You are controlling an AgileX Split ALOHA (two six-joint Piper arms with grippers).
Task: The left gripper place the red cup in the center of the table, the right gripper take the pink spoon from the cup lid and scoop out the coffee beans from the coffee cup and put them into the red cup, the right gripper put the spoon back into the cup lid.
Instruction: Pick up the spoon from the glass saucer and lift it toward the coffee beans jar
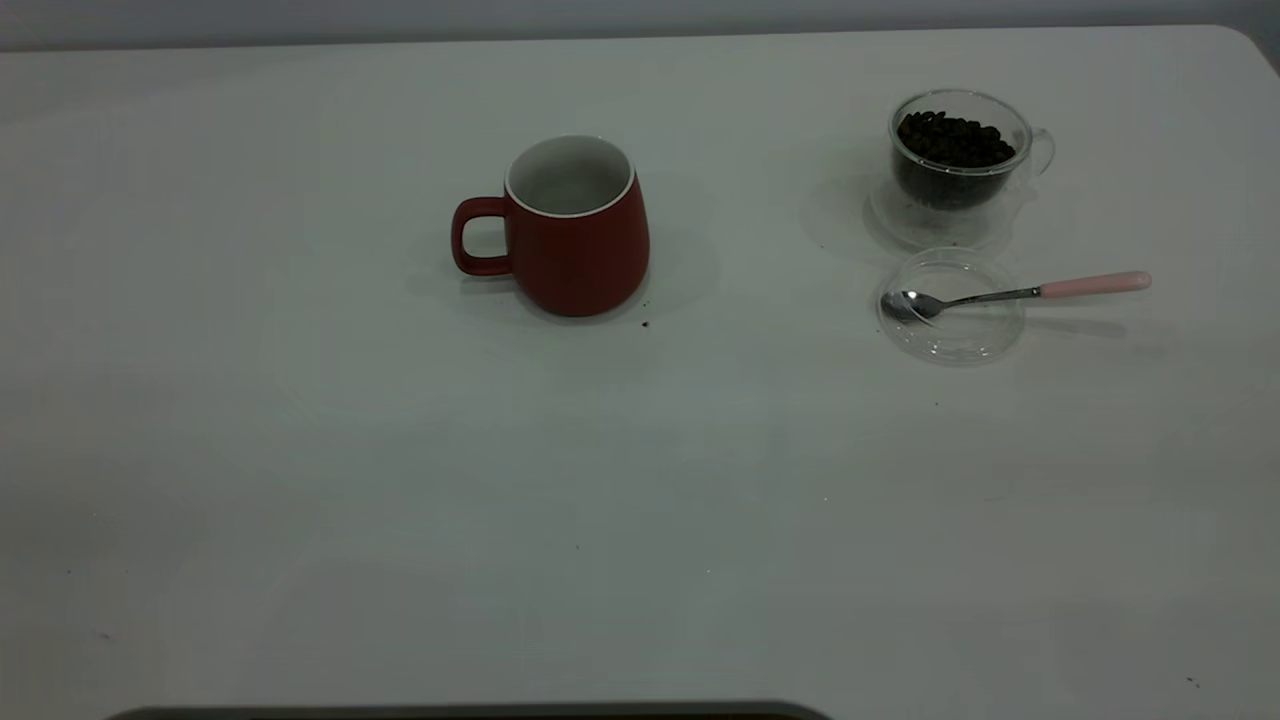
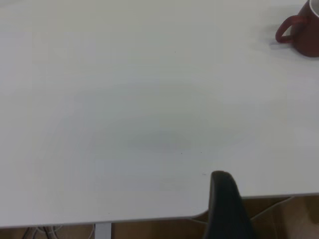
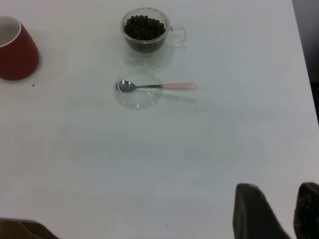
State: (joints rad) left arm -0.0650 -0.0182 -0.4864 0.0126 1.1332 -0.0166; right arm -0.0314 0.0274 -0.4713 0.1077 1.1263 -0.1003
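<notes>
Spoon (image 1: 1010, 294) bowl rests in cup lid (image 1: 950, 335), pink handle pointing away from red cup (image 1: 575, 228); right gripper (image 3: 276, 211) nearer, empty, fingers apart. Left gripper: open, empty.

You have the cup (image 1: 575, 235) near the table's (image 1: 300, 450) middle, handle to the left. Well to its right stands the coffee cup (image 1: 958, 160) with beans (image 1: 952, 140) in it; just before it lies the lid (image 1: 950, 305), with the spoon (image 1: 1010, 294) resting in it, handle pointing right.
</notes>
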